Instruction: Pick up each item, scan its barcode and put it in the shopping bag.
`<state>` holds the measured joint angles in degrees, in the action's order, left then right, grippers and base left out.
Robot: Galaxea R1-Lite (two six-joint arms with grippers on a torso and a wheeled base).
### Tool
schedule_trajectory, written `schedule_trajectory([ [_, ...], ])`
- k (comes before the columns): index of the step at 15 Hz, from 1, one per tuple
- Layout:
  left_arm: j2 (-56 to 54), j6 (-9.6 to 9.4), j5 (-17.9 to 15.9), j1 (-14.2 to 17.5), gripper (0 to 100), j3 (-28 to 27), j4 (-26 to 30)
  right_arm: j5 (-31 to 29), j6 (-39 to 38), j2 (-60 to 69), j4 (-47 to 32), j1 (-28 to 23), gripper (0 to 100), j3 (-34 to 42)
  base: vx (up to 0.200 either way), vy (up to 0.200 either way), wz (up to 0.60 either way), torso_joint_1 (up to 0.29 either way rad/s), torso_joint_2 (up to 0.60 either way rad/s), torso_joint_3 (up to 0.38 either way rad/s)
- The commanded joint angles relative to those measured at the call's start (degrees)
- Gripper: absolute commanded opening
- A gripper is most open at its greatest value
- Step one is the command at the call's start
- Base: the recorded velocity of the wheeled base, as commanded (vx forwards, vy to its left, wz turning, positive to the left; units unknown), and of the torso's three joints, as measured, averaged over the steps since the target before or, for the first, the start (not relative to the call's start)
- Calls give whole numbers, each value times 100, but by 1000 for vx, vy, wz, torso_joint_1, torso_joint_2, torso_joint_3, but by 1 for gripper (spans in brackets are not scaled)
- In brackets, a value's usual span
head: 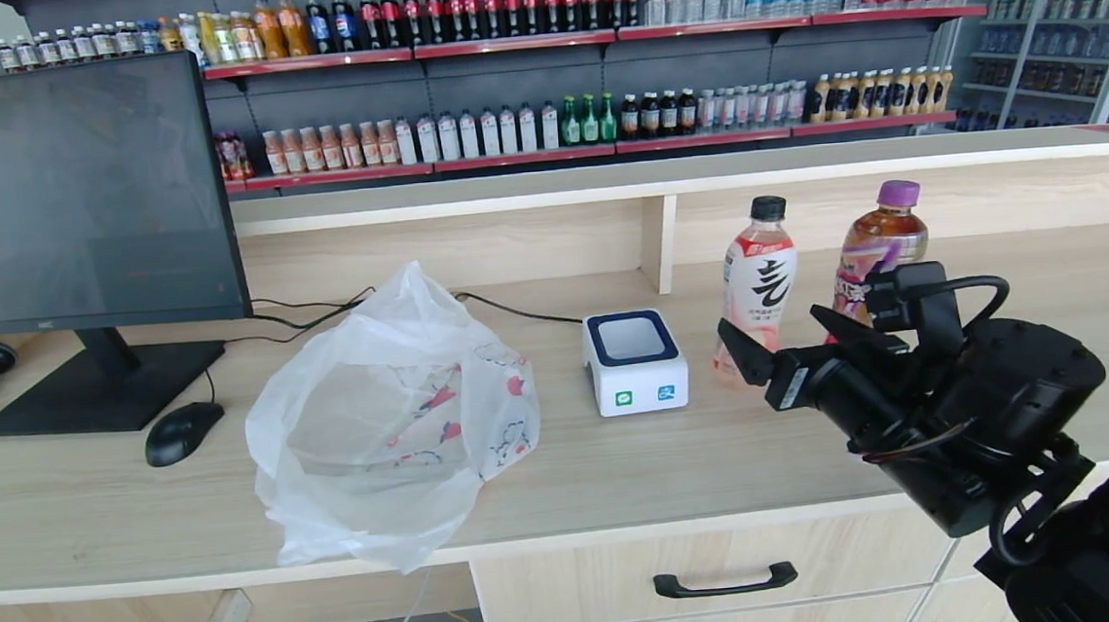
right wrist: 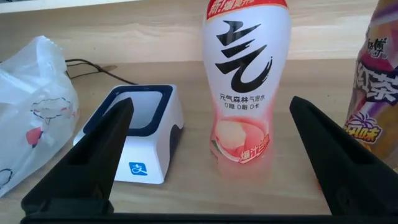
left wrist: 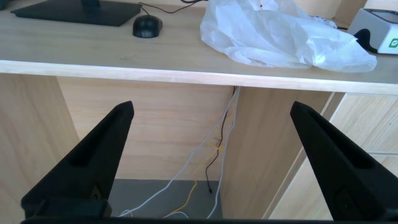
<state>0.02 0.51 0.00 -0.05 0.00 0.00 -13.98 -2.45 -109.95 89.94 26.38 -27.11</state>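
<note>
Now the R gripper (right wrist: 211,102) hangs w/ fingers spread wide, holding nothing, just short of the pink-white bottle (right wrist: 245,81). That bottle stands upright on the surface (head: 624,462), in line w/ the gap, untouched. Just beside it on the robot's left sits the scanner (head: 634,359), w/ the shopping bag (head: 386,420) farther left. Behind, the purple-cap bottle (head: 877,245) has its lower part hidden by the arm. The L gripper (left wrist: 212,106), also spread and empty, is below the surface edge.
</note>
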Motion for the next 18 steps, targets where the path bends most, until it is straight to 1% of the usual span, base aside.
schedule_trajectory([
  [1, -2, 2, 0, -4, 100, 0, 0, 1, -1, -255, 6, -72, 100, -128, 0, 0, 0, 0, 0, 0],
  [5, -2, 2, 0, 5, 100, 0, 0, 1, -63, -493, 6, -89, 100, -365, 0, 0, 0, 0, 0, 0],
  [10, -2, 2, 0, -4, 100, 0, 0, 1, -107, -747, 6, -309, 100, -717, 0, 0, 0, 0, 0, 0],
  [18, -2, 2, 0, 5, 100, 0, 0, -8, -98, -1178, 6, -353, 100, -1138, 0, 0, 0, 0, 0, 0],
])
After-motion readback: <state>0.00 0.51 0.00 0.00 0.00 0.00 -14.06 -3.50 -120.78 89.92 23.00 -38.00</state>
